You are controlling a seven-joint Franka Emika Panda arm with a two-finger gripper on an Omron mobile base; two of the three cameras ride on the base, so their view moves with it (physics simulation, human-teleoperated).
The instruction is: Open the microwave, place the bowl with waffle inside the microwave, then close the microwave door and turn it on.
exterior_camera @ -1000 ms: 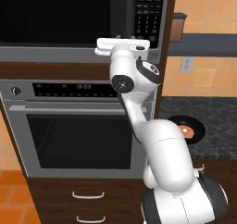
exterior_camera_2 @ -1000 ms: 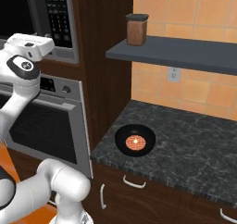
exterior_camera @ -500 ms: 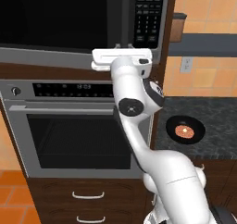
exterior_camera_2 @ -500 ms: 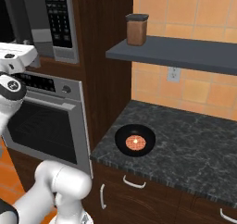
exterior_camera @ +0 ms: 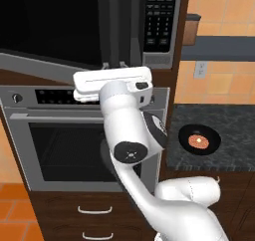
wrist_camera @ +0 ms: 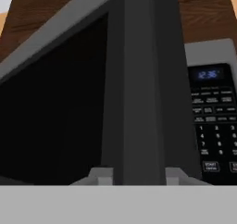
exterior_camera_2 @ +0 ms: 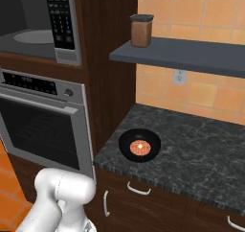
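Note:
The microwave (exterior_camera: 160, 21) sits in the wood cabinet above the wall oven. Its black microwave door (exterior_camera: 55, 26) stands partly swung out to the left. My gripper (exterior_camera: 113, 65) reaches up to the door's lower edge. In the hand view my gripper (wrist_camera: 139, 174) is shut on the dark vertical handle (wrist_camera: 139, 79), one fingertip on each side. The keypad (wrist_camera: 214, 121) shows to the right of it. The right base view looks into the microwave (exterior_camera_2: 60, 20), where the turntable (exterior_camera_2: 33, 37) is bare. The black bowl (exterior_camera_2: 139, 145) holding the waffle (exterior_camera_2: 139, 148) rests on the counter, also seen as the bowl (exterior_camera: 199, 139).
The wall oven (exterior_camera: 74, 145) with its bar handle is directly below the microwave. A dark stone counter (exterior_camera_2: 206, 154) runs to the right, under a grey shelf (exterior_camera_2: 182, 53) carrying a brown jar (exterior_camera_2: 141, 30). A wall outlet (exterior_camera_2: 179, 76) sits on the tiled wall.
The microwave door has swung outward from shut to partly open. The hand has moved left with the handle, and the arm has left the right base view's upper part.

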